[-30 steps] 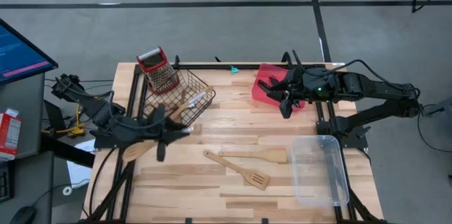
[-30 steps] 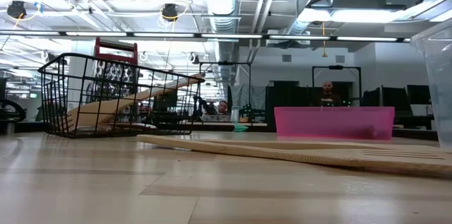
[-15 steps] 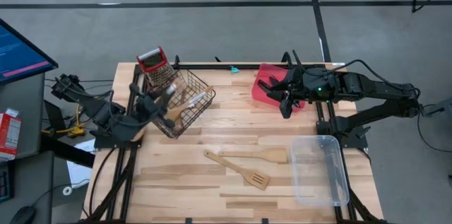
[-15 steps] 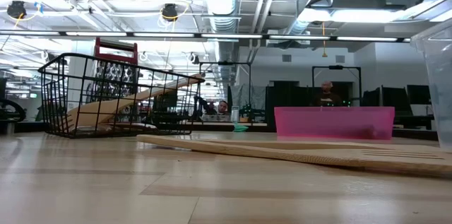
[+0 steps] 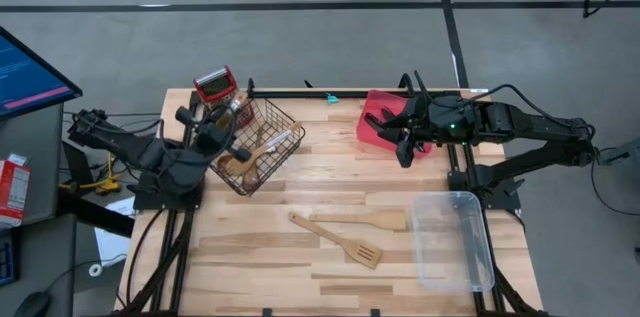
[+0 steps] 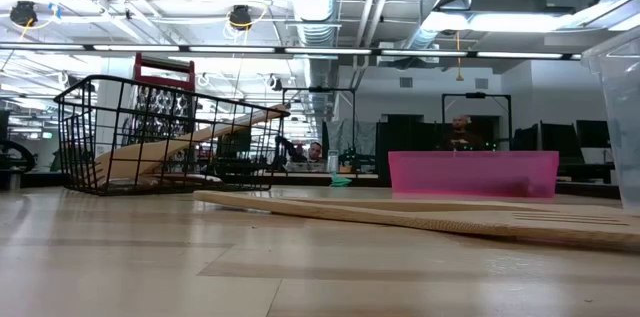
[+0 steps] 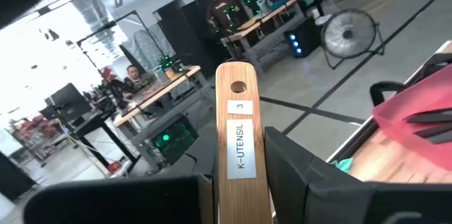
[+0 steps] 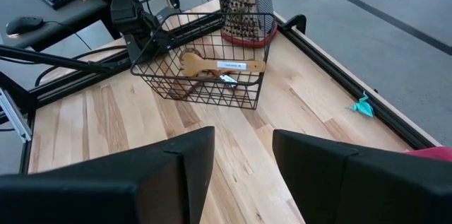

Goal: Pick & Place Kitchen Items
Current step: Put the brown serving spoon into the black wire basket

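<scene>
Left gripper (image 5: 213, 129) above the wire basket (image 5: 262, 147), clamped on a wooden utensil (image 7: 239, 153); its wrist view shows the labelled handle. Right gripper (image 5: 402, 137) parted, empty, over red tray (image 5: 372, 117). Two spatulas (image 5: 352, 235) mid-table. Basket contents hard to make out

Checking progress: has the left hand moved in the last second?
Yes. The left hand, gripping a wooden utensil, swung from the bare table up over the wire basket.
</scene>
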